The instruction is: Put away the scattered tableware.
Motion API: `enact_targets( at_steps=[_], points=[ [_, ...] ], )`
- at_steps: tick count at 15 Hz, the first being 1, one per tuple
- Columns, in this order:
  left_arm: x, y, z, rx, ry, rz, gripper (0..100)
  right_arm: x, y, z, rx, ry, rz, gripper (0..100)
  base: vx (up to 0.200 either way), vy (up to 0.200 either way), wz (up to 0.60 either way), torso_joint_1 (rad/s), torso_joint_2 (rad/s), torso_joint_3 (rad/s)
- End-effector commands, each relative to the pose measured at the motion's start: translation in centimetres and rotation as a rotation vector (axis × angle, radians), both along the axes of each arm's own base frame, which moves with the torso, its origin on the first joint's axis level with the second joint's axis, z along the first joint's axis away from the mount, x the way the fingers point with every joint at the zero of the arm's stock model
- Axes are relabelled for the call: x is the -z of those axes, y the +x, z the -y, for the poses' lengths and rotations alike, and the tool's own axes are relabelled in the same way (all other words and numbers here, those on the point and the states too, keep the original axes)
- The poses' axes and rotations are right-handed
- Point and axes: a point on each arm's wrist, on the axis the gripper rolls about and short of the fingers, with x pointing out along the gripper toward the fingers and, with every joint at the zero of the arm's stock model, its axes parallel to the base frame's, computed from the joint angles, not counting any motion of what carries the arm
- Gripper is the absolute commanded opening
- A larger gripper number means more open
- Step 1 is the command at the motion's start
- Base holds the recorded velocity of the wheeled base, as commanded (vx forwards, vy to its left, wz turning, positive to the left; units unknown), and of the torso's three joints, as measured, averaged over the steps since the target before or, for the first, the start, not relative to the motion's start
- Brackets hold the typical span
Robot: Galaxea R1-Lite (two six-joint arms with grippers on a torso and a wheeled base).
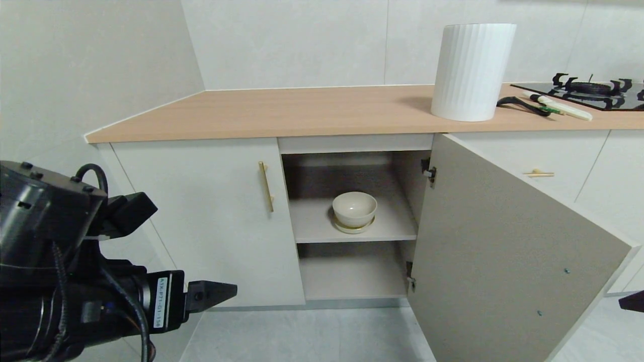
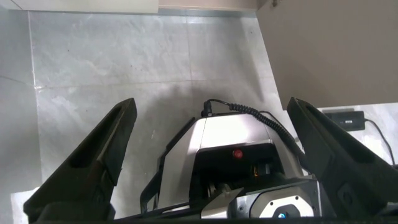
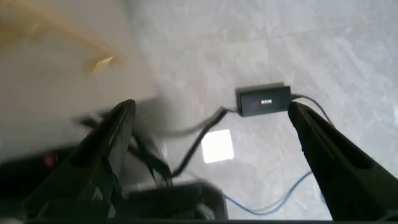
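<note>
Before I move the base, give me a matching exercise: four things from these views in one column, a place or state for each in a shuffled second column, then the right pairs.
Things:
1. bowl
2. white ribbed container
3. right cabinet door
4. left gripper

Places or states:
A. swung open
B. standing on the countertop, near the stove
C. open, holding nothing
D. sitting on a small plate on the upper shelf inside the cabinet

Pairs: 1-D, 2-B, 3-A, 4-C
</note>
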Motion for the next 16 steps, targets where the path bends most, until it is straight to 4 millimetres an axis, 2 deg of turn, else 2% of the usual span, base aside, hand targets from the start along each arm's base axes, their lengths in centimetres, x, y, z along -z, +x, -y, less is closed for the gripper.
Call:
enact_targets(
  at_steps=[1,7,11,14,16],
  points=[
    [0.0,0.0,0.0,-0.001,0.001,-0.001,100,1.1,2.3,1.2,0.063,0.010,-0.030,100,0.000,0.000,0.00,0.000,0.00,0.000],
    [0.0,0.1,0.0,-0.001,0.001,-0.002,100,2.0,5.0,1.7,0.102,0.104,0.037,100,0.000,0.000,0.00,0.000,0.00,0.000],
    [0.0,0.0,0.0,0.001,-0.001,-0.003,100,3.8,7.5,1.3,0.120,0.237,0.011,100,0.000,0.000,0.00,0.000,0.00,0.000],
    [0.0,0.0,0.0,0.001,-0.001,-0.003,100,4.2,7.9,0.6,0.102,0.248,-0.011,100,0.000,0.000,0.00,0.000,0.00,0.000],
    [0.0,0.1,0.0,-0.001,0.001,-0.002,100,4.3,7.9,-0.7,0.077,0.276,-0.018,100,0.000,0.000,0.00,0.000,0.00,0.000]
  ],
)
